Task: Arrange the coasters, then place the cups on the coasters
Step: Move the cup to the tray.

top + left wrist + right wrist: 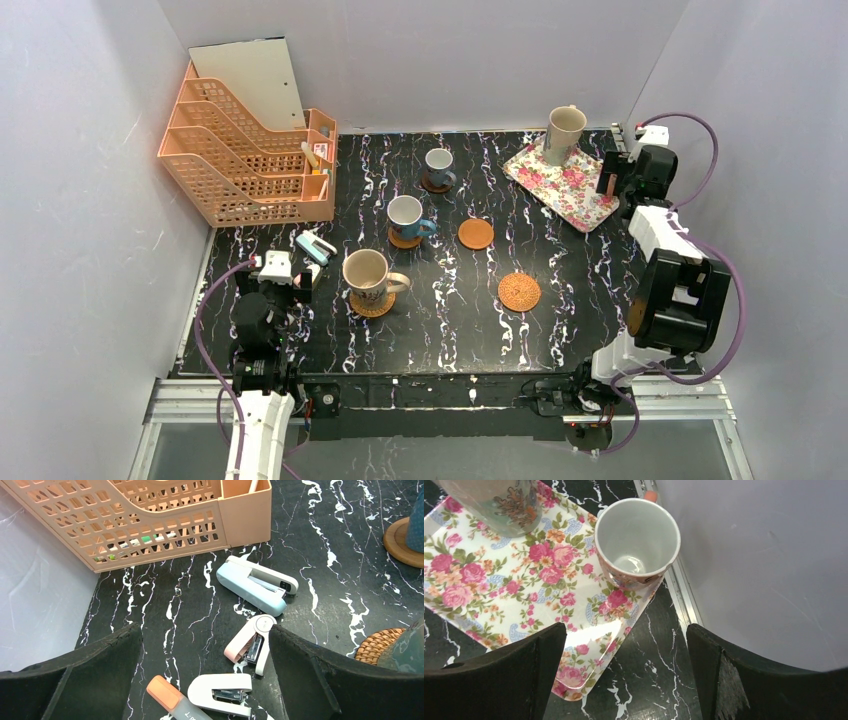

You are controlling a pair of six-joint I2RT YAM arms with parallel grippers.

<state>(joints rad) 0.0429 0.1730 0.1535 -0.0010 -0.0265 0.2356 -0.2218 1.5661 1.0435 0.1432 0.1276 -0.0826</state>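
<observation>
Three cups stand on coasters at centre left: a beige cup point(368, 273) on a wicker coaster point(372, 304), a blue cup point(405, 214) on a wooden one, and a smaller blue cup point(438, 163) on a dark one. A bare wooden coaster point(476, 234) and a bare wicker coaster point(519, 292) lie to their right. On the floral tray point(570, 185) stands another beige cup point(564, 132). A small brownish-orange cup point(637, 540) sits at the tray's corner, just ahead of my open, empty right gripper point(624, 677). My left gripper point(205, 675) hangs open and empty over staplers.
An orange mesh file rack point(245, 150) fills the back left. A blue stapler point(255, 586), a pink stapler point(250, 642), a white stapler point(222, 692) and an orange-capped highlighter point(167, 695) lie under the left gripper. Grey walls close in on three sides.
</observation>
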